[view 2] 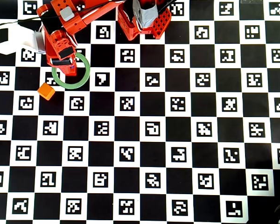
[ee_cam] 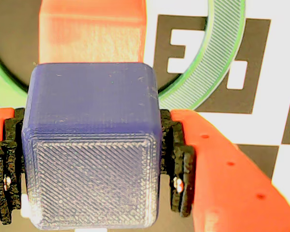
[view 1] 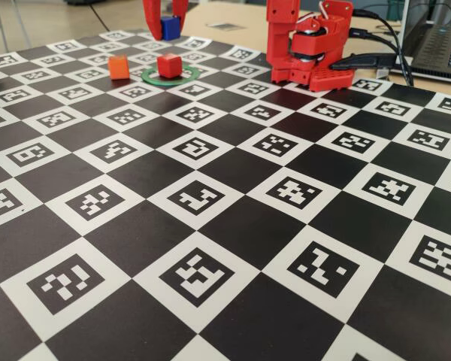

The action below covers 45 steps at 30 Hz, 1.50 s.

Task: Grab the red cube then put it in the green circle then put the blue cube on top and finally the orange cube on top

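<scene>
In the wrist view, nearest the lens, the blue cube (ee_cam: 92, 145) fills most of the picture, pinched between the two red fingers of the tool (ee_cam: 89, 169). Black ribbed pads (ee_cam: 180, 166) press against the cube's left and right sides. Just beyond the cube's far edge lies the top of the red cube (ee_cam: 93, 31), and the green circle (ee_cam: 217, 63) curves away to the right over a printed marker square of the worktop (ee_cam: 280, 96).

In the fixed view, the checkered worktop (view 1: 233, 226) stretches away bare through the whole foreground. Farther back, at upper left, the orange cube (view 1: 119, 67) sits on the worktop just left of the green circle (view 1: 186, 77) and outside it. The red cube (view 1: 169, 65) rests inside the ring. Behind and above it, the tool (view 1: 165, 28) hangs with the blue cube (view 1: 170, 28) clamped in its tips, clear of the red cube's top. To the right stands the red base of the arm (view 1: 308, 45), with cables (view 1: 383, 37) trailing behind it.

In the overhead view, the orange cube (view 2: 46, 91) lies just below and left of the green circle (view 2: 81, 77). The tool (view 2: 67, 69) reaches over the ring's upper left portion, hiding the red cube beneath it. The arm's base (view 2: 144, 18) sits at the top edge, near the middle.
</scene>
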Motion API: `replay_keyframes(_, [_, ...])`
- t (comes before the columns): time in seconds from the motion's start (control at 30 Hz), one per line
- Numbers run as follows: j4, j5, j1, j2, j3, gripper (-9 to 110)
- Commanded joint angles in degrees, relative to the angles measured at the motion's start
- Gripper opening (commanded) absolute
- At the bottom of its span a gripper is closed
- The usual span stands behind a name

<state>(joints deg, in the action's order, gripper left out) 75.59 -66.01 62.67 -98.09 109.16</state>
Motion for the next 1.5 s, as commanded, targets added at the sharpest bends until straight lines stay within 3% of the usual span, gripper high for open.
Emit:
replay_keyframes(0.0, [-0.62,0.44,-0.70,-0.70,-0.44,3])
replay_keyframes(1.47, [-4.39,2.29,-1.67,-0.35,4.39,3])
